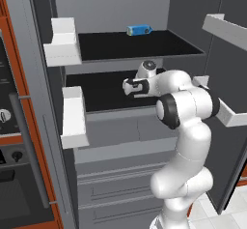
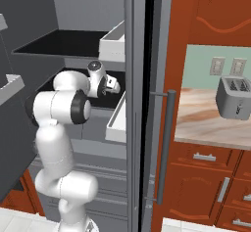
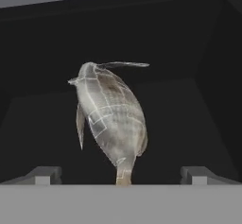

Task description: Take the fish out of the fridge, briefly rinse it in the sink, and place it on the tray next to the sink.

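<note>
Closest to my hand camera, the fish [image 3: 111, 116] hangs in the middle of the picture, tail end down toward the lens and head up, its scaled grey-silver belly facing me and a thin fin sticking out at the top right. Either side of it I see the two light grey fingers [image 3: 43, 175], one at the lower left and one at the lower right, standing well apart with the fish's tail between them and touching neither as far as I can make out. Behind the fish is the dark shelf and dim back wall of the fridge [image 3: 198, 38].

From the left base camera, reading left to right: the orange-trimmed oven panel [image 1: 6, 141] runs down the left edge, then the open fridge [image 1: 120, 141] with white door bins [image 1: 63, 42] on its left door. A blue box [image 1: 139, 30] sits on the upper black shelf toward the back. Below it the gripper [image 1: 126, 86] reaches in over the middle shelf, pointing left. More white bins [image 1: 226, 29] hang on the right door.

From the right base camera I see the gripper [image 2: 114, 85] inside the fridge at the middle shelf, then the fridge door edge with its long handle [image 2: 166, 143], and further right a silver toaster [image 2: 234, 98] standing on the marble countertop [image 2: 196, 118] above orange cabinets.
</note>
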You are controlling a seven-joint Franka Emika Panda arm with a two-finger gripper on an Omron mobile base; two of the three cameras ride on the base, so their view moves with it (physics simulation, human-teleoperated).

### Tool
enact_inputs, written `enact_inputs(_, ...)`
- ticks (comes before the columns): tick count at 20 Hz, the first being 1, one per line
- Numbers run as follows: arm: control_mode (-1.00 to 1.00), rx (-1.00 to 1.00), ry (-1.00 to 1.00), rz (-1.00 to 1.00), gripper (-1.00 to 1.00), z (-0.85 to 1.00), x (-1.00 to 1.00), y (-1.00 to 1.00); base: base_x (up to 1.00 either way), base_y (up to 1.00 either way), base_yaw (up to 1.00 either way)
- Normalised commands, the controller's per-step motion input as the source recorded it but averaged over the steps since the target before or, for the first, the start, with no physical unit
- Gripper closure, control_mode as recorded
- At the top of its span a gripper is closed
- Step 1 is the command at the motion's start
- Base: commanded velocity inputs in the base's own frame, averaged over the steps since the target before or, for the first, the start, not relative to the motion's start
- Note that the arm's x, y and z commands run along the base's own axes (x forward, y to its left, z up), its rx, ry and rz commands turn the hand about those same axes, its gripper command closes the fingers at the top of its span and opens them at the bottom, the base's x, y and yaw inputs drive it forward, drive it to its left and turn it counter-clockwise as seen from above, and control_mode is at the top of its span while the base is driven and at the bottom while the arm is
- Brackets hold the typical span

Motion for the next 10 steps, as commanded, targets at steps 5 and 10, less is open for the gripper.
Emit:
enact_inputs(5, -1.00, 0.00, 0.00, 0.00, -1.00, -0.17, 0.52, 0.00, 0.00, 0.00, 0.00)
enact_inputs(10, -1.00, 0.00, 0.00, 0.00, 1.00, -0.32, 0.22, 0.02, 0.00, 0.00, 0.00)
